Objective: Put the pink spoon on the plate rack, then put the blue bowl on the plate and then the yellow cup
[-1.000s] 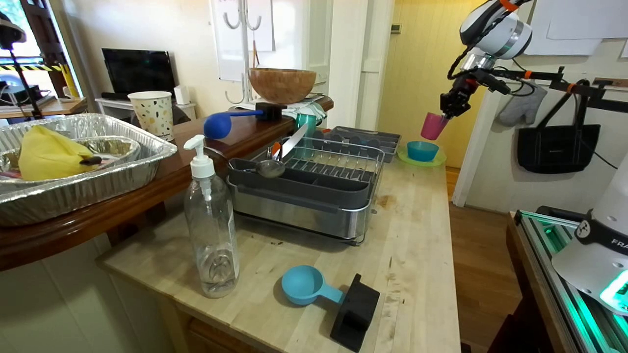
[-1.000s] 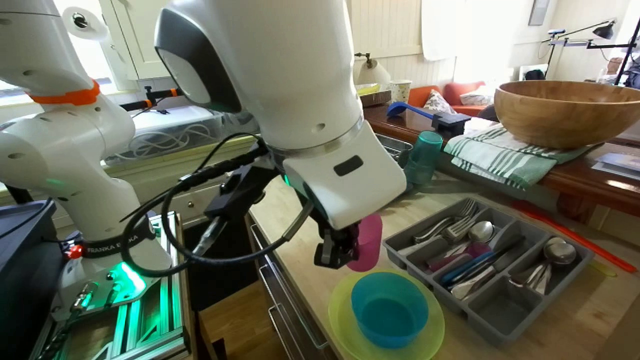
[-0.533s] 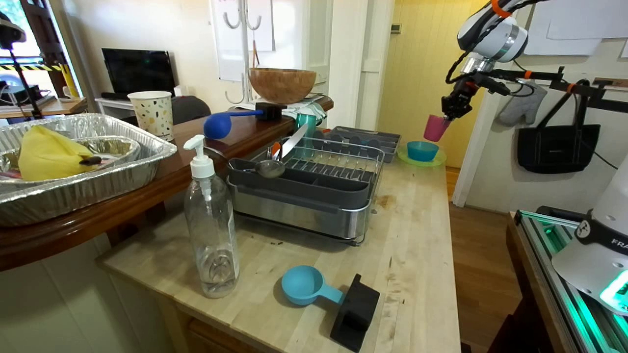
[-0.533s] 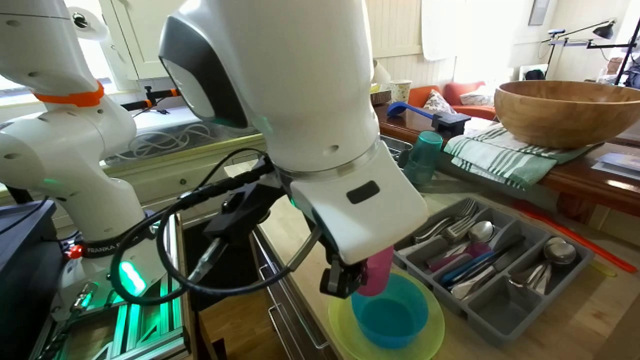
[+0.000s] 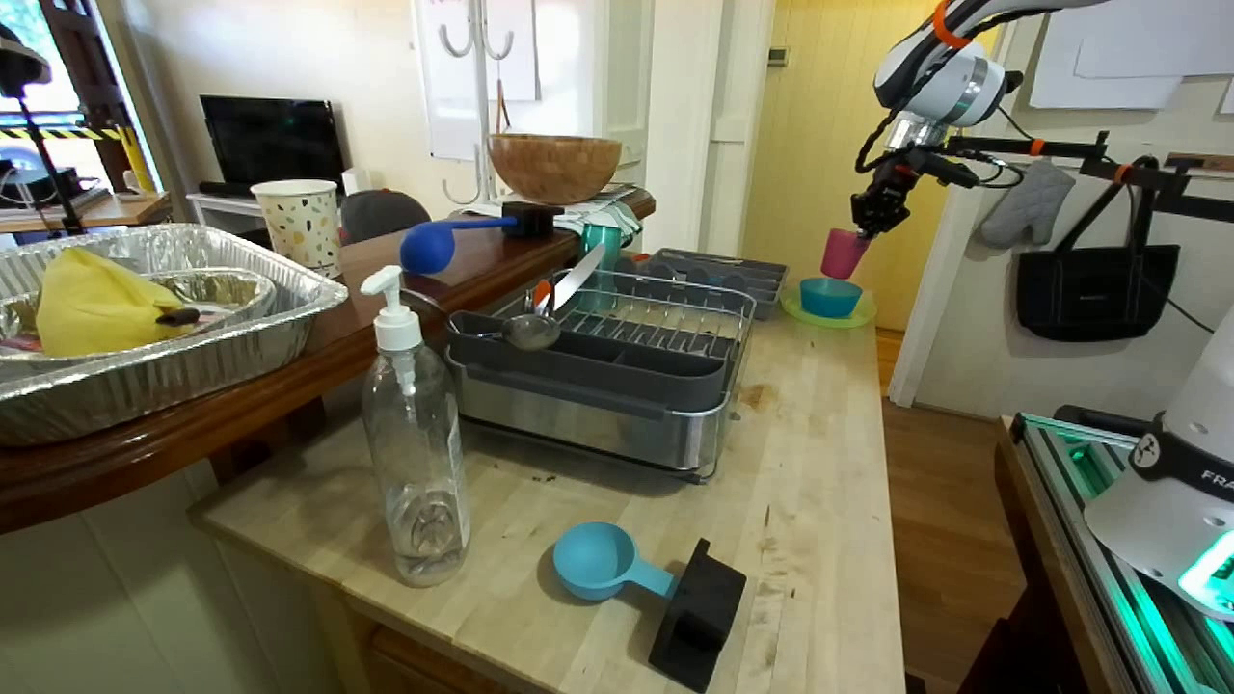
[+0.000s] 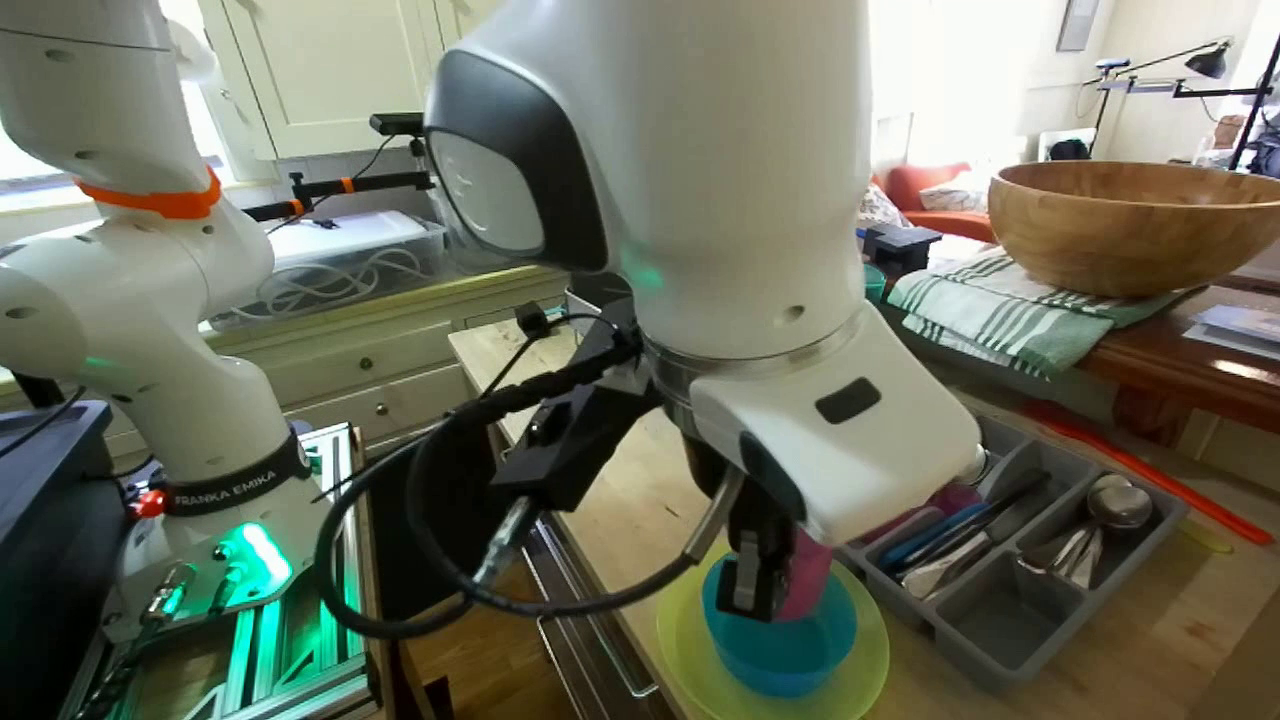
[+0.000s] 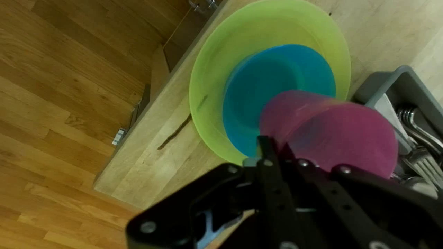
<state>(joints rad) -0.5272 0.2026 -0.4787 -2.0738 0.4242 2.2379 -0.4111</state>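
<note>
My gripper [image 7: 276, 147] is shut on the wall of a pink cup [image 7: 339, 135], one finger inside it. The cup also shows in both exterior views [image 5: 843, 254] [image 6: 808, 575], tilted, mouth up, just above the blue bowl [image 5: 829, 301]. Whether it touches the bowl I cannot tell. In the wrist view the cup covers part of the bowl [image 7: 266, 93]. The bowl stands on a yellow-green plate [image 7: 214, 72]. The plate rack [image 5: 617, 434] stands farther along the table in an exterior view. No yellow cup shows, and I cannot make out a pink spoon.
A grey cutlery tray [image 6: 1010, 640] with several utensils stands beside the plate. The table edge [image 7: 166, 83] runs close to the plate's other side. A pump bottle [image 5: 415, 463] and a turquoise scoop [image 5: 598, 559] with a black block stand beyond the rack. A wooden bowl [image 6: 1130, 230] sits on the ledge.
My gripper has moved with the pink cup from beside the bowl to over it, and lower. The bowl and plate have not moved.
</note>
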